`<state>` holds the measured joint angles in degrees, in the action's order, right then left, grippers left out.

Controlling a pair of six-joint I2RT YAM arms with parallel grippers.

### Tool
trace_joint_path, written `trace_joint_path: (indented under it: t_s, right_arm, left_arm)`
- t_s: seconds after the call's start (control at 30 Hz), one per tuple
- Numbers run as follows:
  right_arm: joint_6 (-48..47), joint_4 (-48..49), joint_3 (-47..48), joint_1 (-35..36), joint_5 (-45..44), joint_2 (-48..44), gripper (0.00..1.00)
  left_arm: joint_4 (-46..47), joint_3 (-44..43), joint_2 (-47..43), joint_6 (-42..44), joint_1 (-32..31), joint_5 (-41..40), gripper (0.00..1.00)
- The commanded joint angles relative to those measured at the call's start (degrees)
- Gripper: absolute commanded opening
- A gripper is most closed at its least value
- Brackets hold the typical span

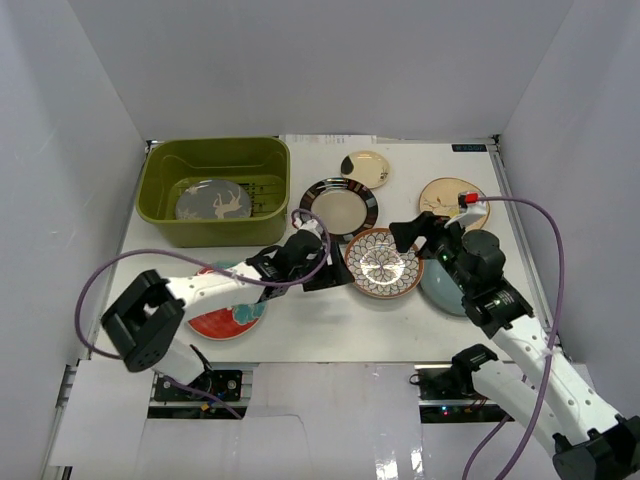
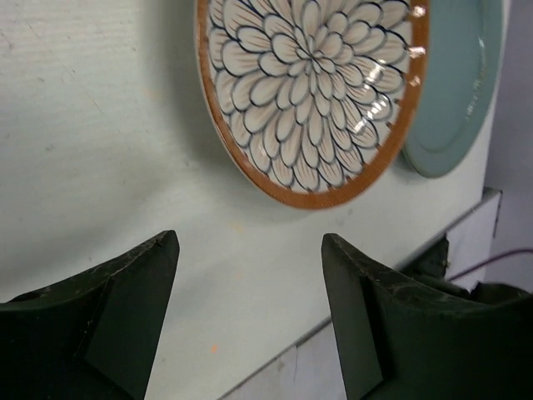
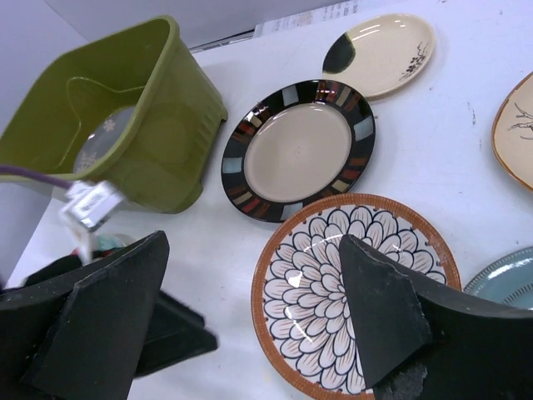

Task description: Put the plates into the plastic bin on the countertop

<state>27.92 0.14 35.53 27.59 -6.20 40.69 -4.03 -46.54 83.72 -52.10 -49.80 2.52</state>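
Lying flat on the white countertop [image 1: 300, 330] between the two arms, the floral mandala plate [image 1: 383, 262] is judged to be the next piece for the olive-green plastic bin [image 1: 215, 232] at the far left, where a grey tree plate [image 1: 213, 202] is already seen. The left gripper [image 2: 250, 243] is held wide open and empty just short of the plate's left rim. The right gripper [image 3: 250, 242] is likewise spread wide, with nothing held, above its far right side. The red-and-teal plate [image 1: 225, 320], black-rimmed plate [image 1: 338, 208], small cream plate [image 1: 364, 168], bird plate [image 1: 452, 200] and light blue plate [image 1: 440, 290] are also to be moved. The ceramic is expected to be stiff, fairly heavy, slick with glaze and easily chipped. The raised orange rim is best pinched, one finger slid beneath the lip.
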Motion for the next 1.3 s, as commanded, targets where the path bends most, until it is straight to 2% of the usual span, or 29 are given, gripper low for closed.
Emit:
trace_joint_path:
  t_s: [0.0, 0.03, 0.23, 0.4, 0.53, 0.6, 0.77, 0.83, 1.03, 1.13, 1.23, 1.27]
  right_arm:
    - [0.1, -2.1, -0.8, -0.4, 1.0, -4.8, 0.89]
    - [0.0, -2.5, -1.0, -0.5, 1.3, -5.3, 0.88]
    - [0.3, -3.6, -2.1, -0.6, 3.8, -6.8, 0.88]
    - [1.1, -3.3, -3.4, -0.6, 5.5, -7.3, 0.88]
    - [1.5, -3.6, -3.5, -0.6, 5.7, -8.2, 0.88]
    - [1.6, -3.9, -3.3, -0.5, 5.7, -8.6, 0.88]
    - [1.0, -6.5, -0.5, -0.6, 5.7, -9.6, 0.88]
    - [0.2, -7.7, 0.9, -0.6, 5.4, -9.9, 0.88]
    - [-1.6, -11.7, 5.3, -0.6, 4.2, -11.0, 0.89]
    - [-1.9, -12.7, 5.4, -0.5, 3.8, -11.6, 0.88]
    - [-1.5, -12.5, 4.3, -0.6, 5.2, -11.3, 0.86]
    - [-1.3, -12.3, 3.9, -0.5, 5.8, -10.6, 0.85]
  left_arm:
    - [6.1, -3.5, 5.8, -2.1, -0.4, -7.0, 0.79]
    - [6.4, -5.3, 9.6, -2.3, -0.5, -7.2, 0.78]
    - [8.0, -10.8, 18.9, -2.6, -0.6, -9.7, 0.71]
    - [7.7, -12.4, 23.9, -2.6, -0.6, -12.4, 0.53]
    - [7.6, -11.3, 23.6, -3.1, -0.6, -13.3, 0.11]
    - [7.1, -8.7, 20.3, -3.1, -0.6, -13.7, 0.0]
    - [5.8, 0.3, 7.3, -2.6, -0.6, -14.0, 0.0]
    - [4.6, 1.9, -2.0, -1.9, -0.6, -13.6, 0.0]
    - [-5.4, -2.7, -23.6, 1.2, 0.3, -13.2, 0.0]
    - [-10.7, -9.5, -28.4, 4.9, 3.4, -14.6, 0.0]
    - [-16.1, -18.5, -28.6, 10.2, 12.3, -13.9, 0.0]
    - [-16.6, -20.5, -26.8, 11.5, 18.9, -11.6, 0.0]
